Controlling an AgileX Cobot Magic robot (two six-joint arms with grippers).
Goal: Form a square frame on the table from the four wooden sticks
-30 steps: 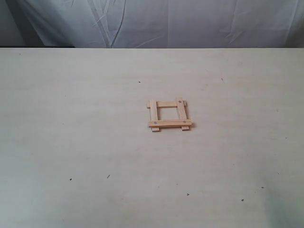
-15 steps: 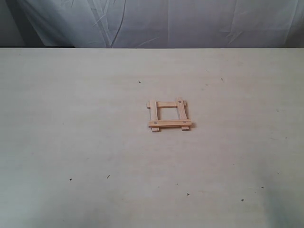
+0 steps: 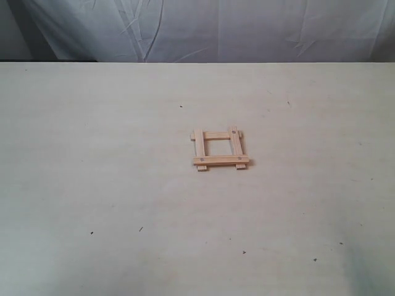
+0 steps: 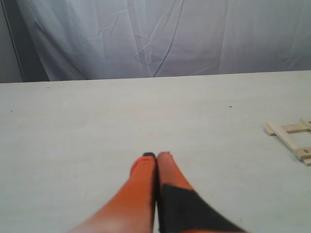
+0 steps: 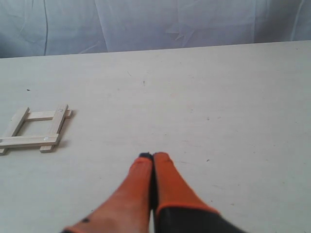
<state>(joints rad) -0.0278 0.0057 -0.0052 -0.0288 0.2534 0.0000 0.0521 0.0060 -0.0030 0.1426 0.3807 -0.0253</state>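
Already, four sticks [image 3: 221, 161] lie as a small square frame [image 3: 235, 145] just right of the middle of the desk [image 3: 92, 160], corners overlapping, ends poking out. Left jaws and right jaws are both pressed closed, holding nothing, well apart from the frame. The task looks finished; nothing seems left to place.

Soft, cool, even light covers the surface [image 3: 111, 197], shadows faint. The left pincer [image 4: 156, 156] and right pincer [image 5: 152, 156] blur near each lens.
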